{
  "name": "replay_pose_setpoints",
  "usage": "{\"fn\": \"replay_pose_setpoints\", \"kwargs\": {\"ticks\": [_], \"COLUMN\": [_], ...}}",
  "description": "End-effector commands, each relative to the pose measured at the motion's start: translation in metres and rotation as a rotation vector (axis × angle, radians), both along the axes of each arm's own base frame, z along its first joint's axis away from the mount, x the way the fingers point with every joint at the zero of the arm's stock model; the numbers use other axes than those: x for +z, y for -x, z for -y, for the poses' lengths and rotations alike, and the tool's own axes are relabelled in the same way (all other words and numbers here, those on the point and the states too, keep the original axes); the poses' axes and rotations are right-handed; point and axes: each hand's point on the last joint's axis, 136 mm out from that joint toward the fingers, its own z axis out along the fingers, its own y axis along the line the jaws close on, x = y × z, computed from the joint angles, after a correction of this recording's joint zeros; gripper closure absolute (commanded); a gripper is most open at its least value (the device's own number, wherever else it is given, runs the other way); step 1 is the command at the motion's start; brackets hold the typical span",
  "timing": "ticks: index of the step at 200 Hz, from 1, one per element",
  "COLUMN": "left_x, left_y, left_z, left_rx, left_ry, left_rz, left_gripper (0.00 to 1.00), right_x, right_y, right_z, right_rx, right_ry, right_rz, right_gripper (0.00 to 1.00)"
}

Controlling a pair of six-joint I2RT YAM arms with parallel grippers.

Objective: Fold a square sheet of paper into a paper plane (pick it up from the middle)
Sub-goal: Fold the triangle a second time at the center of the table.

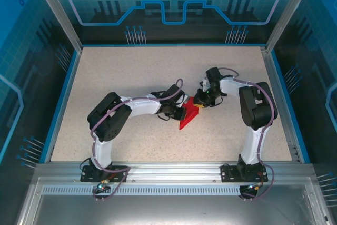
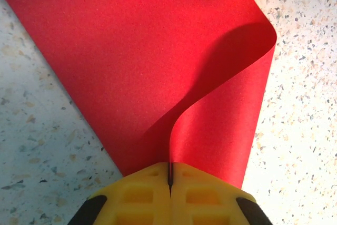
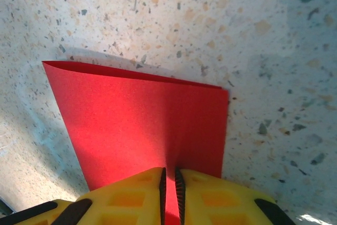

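I am pinching the red paper (image 2: 131, 67) in the middle of the desk (image 1: 131, 77), left gripper (image 2: 169, 175) fully closed, right gripper (image 3: 169, 180) almost closed (a narrow slit); uneven pulling could tear it.

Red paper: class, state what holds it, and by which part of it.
The red paper is pinched in one place: the left end effector grips the edge of its curled-over flap, and the right end effector is slightly open over the paper, not gripping it.
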Motion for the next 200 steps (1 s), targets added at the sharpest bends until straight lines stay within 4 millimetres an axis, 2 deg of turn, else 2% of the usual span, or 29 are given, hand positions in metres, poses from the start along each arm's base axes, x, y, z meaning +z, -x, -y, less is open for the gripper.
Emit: {"fn": "replay_pose_setpoints", "kwargs": {"ticks": [1, 27, 53, 66, 94, 130, 156, 200], "left_x": [-0.015, -0.015, -0.014, -0.014, -0.012, -0.012, -0.013, -0.014], "left_y": [0.005, 0.004, 0.003, 0.004, 0.005, 0.004, 0.003, 0.004], "left_z": [-0.008, -0.007, -0.006, -0.005, -0.006, -0.006, -0.007, -0.007], "left_rx": [-0.003, -0.003, -0.002, -0.003, -0.007, -0.005, -0.002, 0.002], "left_ry": [-0.03, -0.025, -0.023, -0.021, -0.023, -0.023, -0.02, -0.021], "left_rz": [-0.034, -0.037, -0.037, -0.039, -0.038, -0.038, -0.039, -0.046], "left_gripper": [0.94, 0.94, 0.94, 0.95, 0.95, 0.95, 0.95, 0.95], "right_x": [0.023, 0.057, 0.07, 0.068, 0.048, 0.04, 0.038, 0.04], "right_y": [-0.004, -0.007, 0.009, 0.024, 0.073, 0.114, 0.126, 0.123], "right_z": [0.005, 0.011, 0.011, 0.007, -0.007, -0.031, -0.047, -0.074], "right_rx": [-0.021, -0.067, -0.105, -0.13, -0.14, -0.124, -0.128, -0.089], "right_ry": [-0.013, -0.078, -0.129, -0.167, -0.206, -0.236, -0.26, -0.316], "right_rz": [0.035, 0.114, 0.16, 0.164, 0.132, 0.15, 0.174, 0.181], "right_gripper": [0.82, 0.81, 0.89, 0.93, 0.99, 1.0, 1.0, 1.0]}}
